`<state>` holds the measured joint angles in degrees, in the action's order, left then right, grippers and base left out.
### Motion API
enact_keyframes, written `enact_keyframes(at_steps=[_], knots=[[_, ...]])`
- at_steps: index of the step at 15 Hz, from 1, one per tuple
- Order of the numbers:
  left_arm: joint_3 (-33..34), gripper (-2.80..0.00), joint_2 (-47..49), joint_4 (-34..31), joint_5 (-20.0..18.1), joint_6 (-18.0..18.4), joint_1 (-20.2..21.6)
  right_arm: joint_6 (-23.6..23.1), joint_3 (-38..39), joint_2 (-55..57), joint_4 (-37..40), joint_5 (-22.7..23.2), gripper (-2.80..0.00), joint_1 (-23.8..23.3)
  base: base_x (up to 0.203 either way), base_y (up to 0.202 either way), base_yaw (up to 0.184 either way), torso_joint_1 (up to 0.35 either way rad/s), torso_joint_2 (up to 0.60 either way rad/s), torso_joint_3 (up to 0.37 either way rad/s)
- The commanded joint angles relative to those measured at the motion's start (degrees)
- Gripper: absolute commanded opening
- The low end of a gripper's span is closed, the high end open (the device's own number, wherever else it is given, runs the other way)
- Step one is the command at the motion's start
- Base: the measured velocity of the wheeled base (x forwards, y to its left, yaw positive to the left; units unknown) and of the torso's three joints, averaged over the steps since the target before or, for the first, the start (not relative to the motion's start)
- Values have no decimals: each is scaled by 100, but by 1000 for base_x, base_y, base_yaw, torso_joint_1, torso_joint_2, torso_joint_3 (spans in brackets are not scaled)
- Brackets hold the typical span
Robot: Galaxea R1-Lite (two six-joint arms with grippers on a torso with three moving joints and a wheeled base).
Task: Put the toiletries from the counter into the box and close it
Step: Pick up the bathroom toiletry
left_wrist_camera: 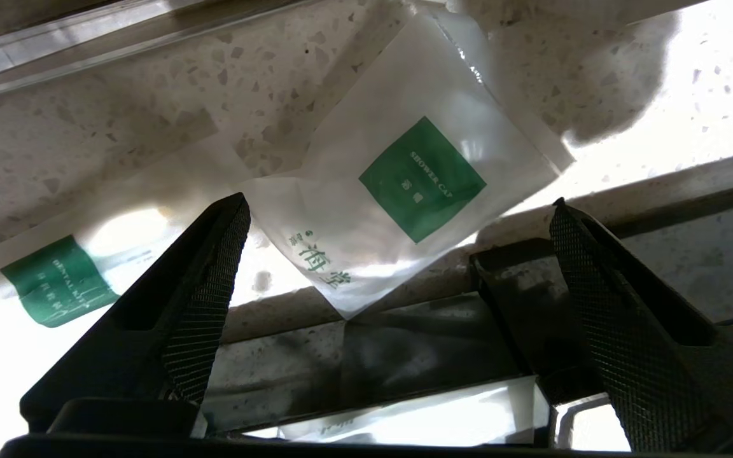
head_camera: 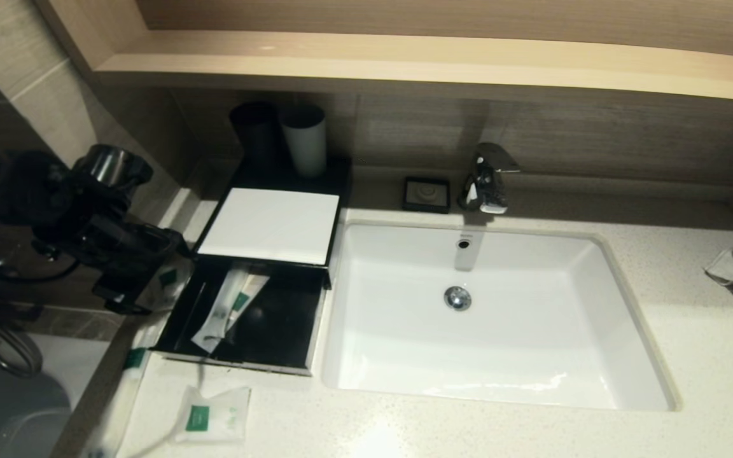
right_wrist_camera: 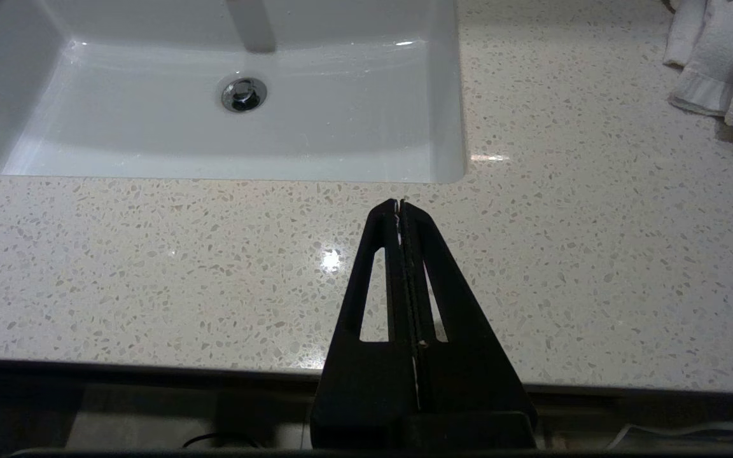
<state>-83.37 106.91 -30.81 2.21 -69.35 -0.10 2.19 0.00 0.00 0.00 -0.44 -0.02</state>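
The left claw (left_wrist_camera: 398, 254) hangs with its fingers spread wide over a shower-cap packet (left_wrist_camera: 404, 191) lying on the desk (left_wrist_camera: 118, 108) beside the box (head_camera: 245, 312), not touching it. A dental kit (left_wrist_camera: 61, 286) lies close by. The box stands open with packets (head_camera: 226, 305) inside. The right claw (right_wrist_camera: 399, 207), pressed together, waits over the desk's front edge, near the sink (right_wrist_camera: 214, 140).

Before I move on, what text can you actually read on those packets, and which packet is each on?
"SHOWER CAP": green square on the white packet between the open left tool tips.
"DENTAL KIT": green label on the second packet beside it.
Chinese characters below the shower cap square: "海" is readable, the smallest ones are too blurred to read.
Green labels on the packets in the box and on the front packet, head view: too small to read.
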Motion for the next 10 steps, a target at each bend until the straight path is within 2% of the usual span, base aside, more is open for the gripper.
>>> enact_keyframes(at_steps=[1, 5, 6, 10], knots=[[-4, 0, 37, -22, 8, -43, 1, 0, 0, 0, 0, 0, -280, 2, 0, 0, 0, 0, 0, 0], [5, 0, 40, -38, 8, -41, 1, 0, 0, 0, 0, 0, -280, 2, 0, 0, 0, 0, 0, 0], [5, -280, 40, -40, 8, -42, 1, 0, 0, 0, 0, 0, -280, 2, 0, 0, 0, 0, 0, 0], [14, -280, 23, -40, 8, -34, 1, 0, 0, 0, 0, 0, -280, 2, 0, 0, 0, 0, 0, 0]])
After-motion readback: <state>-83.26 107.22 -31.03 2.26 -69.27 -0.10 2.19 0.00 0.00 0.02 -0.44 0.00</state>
